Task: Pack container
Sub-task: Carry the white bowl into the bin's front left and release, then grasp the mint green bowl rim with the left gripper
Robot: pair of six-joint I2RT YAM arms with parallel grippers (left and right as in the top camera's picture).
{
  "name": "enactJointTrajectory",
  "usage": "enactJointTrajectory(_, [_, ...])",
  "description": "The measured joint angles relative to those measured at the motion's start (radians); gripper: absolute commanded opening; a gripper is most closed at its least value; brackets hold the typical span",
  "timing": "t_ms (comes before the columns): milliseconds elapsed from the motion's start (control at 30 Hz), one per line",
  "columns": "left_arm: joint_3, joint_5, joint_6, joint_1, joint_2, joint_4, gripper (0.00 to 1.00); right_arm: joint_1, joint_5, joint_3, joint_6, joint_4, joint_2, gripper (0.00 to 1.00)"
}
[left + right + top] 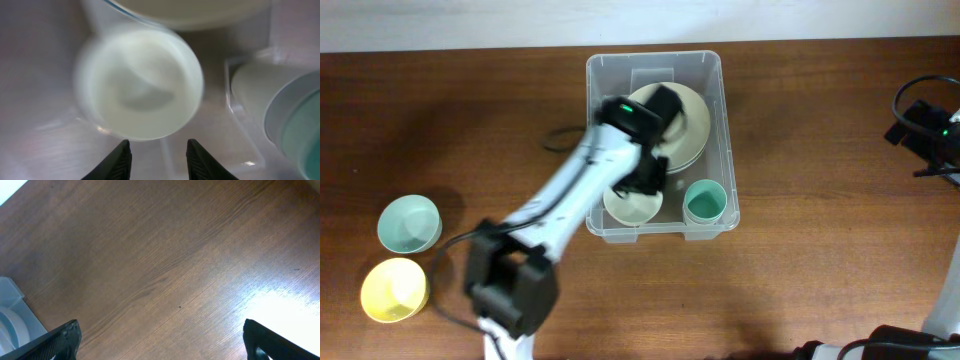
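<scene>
Directly beneath the left gripper (pixel 159 162) we find the container (pixel 726 110), a clear bin standing at the middle of the table (pixel 820 280); the left arm reaches down into it from the near left side. Its two fingertips stand a little apart, with only the bin's clear floor showing between them, so we read the jaws as narrowly parted and holding nothing. Just ahead of those tips, inside the bin, a cream bowl (pixel 140 82) sits upright, blurred in the wrist view and clear of both fingers. Beyond the bowl lie pale plates (pixel 692 125), stacked toward the bin's far end. To the right of the fingertips a teal cup (pixel 300 130) stands in the bin's near right corner.

Outside the bin, well off to the left of that gripper, we see a mint bowl (pixel 409 222) and a yellow bowl (pixel 393 290) just beside each other on the wood.

At the far right edge the right gripper (pixel 162 345) hangs over bare table, fingers spread wide with nothing between them; the container is well apart from it, only a corner showing at the left of its own view.
</scene>
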Motion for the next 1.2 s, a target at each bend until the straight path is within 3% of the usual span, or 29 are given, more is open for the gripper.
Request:
enactJointTrajectory(33, [0.010,-0.012,0.000,0.029,-0.034,-0.003,0.61,0.000,0.000,0.000,0.000,0.000,0.000,0.99])
enactJointTrajectory(100, [0.030,-0.057,0.000,0.144,-0.160,-0.002,0.67,0.000,0.000,0.000,-0.001,0.000,0.000,0.99])
enactJointTrajectory(300, [0.073,-0.171,-0.004,0.565,-0.423,-0.027,0.71,0.000,0.000,0.000,0.000,0.000,0.000,0.99])
enactJointTrajectory(567, [-0.021,-0.185,-0.003,0.861,-0.338,-0.027,0.72,0.000,0.000,0.000,0.000,0.000,0.000,0.99])
enactJointTrajectory(767, [-0.153,-0.180,-0.003,0.941,-0.154,0.046,0.73,0.000,0.000,0.000,0.000,0.000,0.000,0.99])
enactJointTrajectory(1100, [-0.170,-0.176,0.005,0.973,0.106,0.110,0.72,0.000,0.000,0.000,0.000,0.000,0.000,0.99])
enactJointTrajectory(1200, [-0.171,-0.175,0.008,0.972,0.161,0.122,0.60,0.000,0.000,0.000,0.000,0.000,0.000,0.99])
